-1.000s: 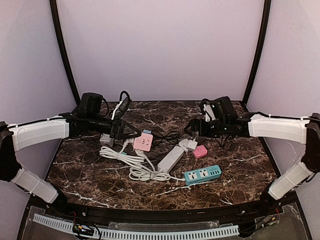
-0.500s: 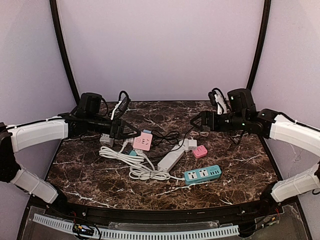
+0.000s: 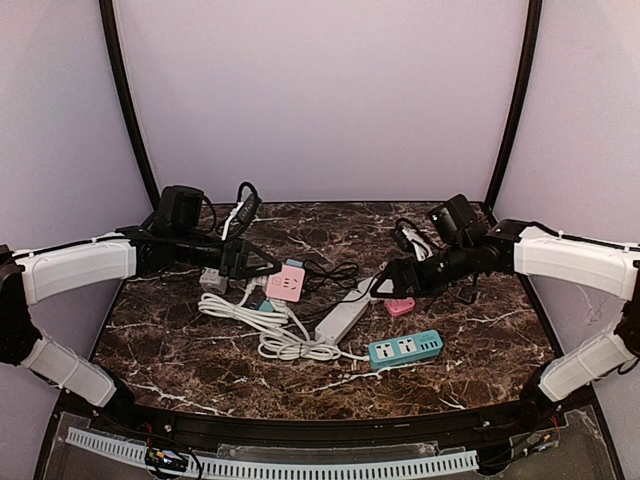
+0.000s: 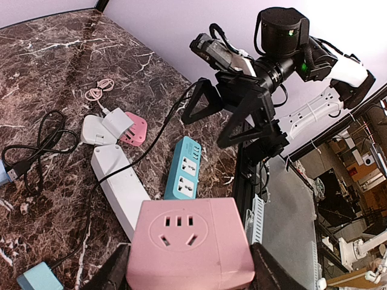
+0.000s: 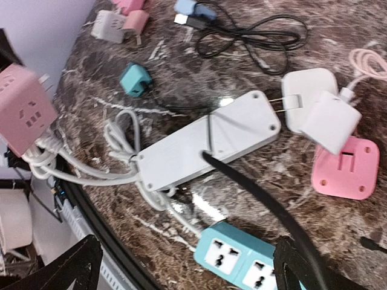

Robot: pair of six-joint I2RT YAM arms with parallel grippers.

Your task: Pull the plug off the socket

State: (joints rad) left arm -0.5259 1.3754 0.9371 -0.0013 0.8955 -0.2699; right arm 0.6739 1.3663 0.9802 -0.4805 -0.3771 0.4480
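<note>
– Two grippers to log. The left gripper [image 3: 270,268]?
– Clamped on the pink cube socket [image 4: 190,251]. Its wrist view shows a finger pressed against each side of the cube, with the socket face toward the camera. The cube is left of centre above the marble table [image 3: 180,350]. A loose coil of white cord [image 3: 250,318] lies just beside it on the near side.
– The right gripper [image 3: 384,286]?
– Jaws spread wide, holding nothing. It hangs low over the middle of the table, and its fingers [image 5: 66,266] frame the clutter below.
– Location of the task item?
– The white power strip [image 5: 205,142] lies diagonally at mid-table. A white plug [image 5: 308,90] sits at its far end, with two metal prongs showing between plug and strip. Whether the prongs are seated in the strip, I cannot tell. A second white adapter [image 5: 331,122] overlaps that plug.
– Other items?
– A pink adapter [image 5: 344,169] lies just beside the white ones. A teal power strip [image 5: 242,257] lies nearer the arm bases. A small teal plug [image 5: 134,80] sits near the white cord, and a tangled black cable [image 5: 254,36] lies toward the back.
</note>
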